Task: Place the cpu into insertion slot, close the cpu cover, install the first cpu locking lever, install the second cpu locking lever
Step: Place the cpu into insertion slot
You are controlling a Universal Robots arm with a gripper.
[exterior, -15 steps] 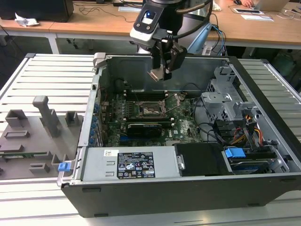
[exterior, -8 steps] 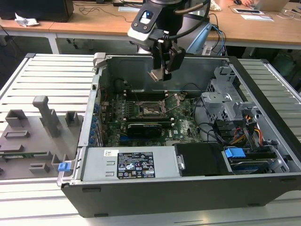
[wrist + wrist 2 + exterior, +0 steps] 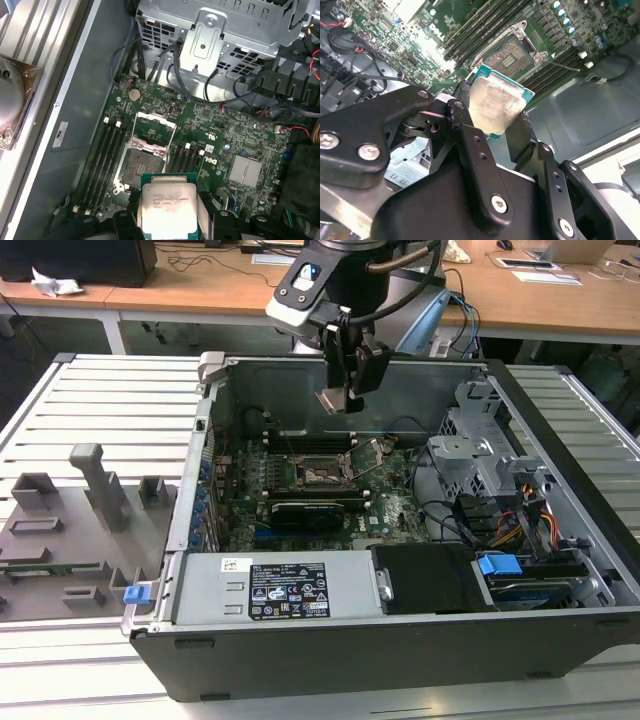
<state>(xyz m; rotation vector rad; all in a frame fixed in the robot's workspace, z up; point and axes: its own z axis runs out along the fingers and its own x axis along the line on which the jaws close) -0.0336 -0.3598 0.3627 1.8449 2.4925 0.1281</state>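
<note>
The cpu [image 3: 167, 210] is a flat square chip with a silvery top and a green rim. My gripper [image 3: 167, 222] is shut on it by two opposite edges, as the second wrist view also shows: cpu [image 3: 495, 107], black fingers [image 3: 462, 97]. In the exterior view the gripper [image 3: 345, 390] hangs with the cpu [image 3: 335, 400] well above the green motherboard [image 3: 390, 505], inside the open computer case. The insertion slot [image 3: 139, 165] lies bare below, its dark pin field showing. The cpu cover [image 3: 156, 131], a silvery frame, stands flipped open at the slot's right side in the exterior view.
Black memory slots [image 3: 107, 150] flank the socket on both sides. A long black expansion card [image 3: 310, 510] sits in front of it. A metal drive cage [image 3: 480, 445] with cables and the power supply [image 3: 285, 590] crowd the case. A grey fixture tray [image 3: 80, 530] lies outside on the exterior view's left.
</note>
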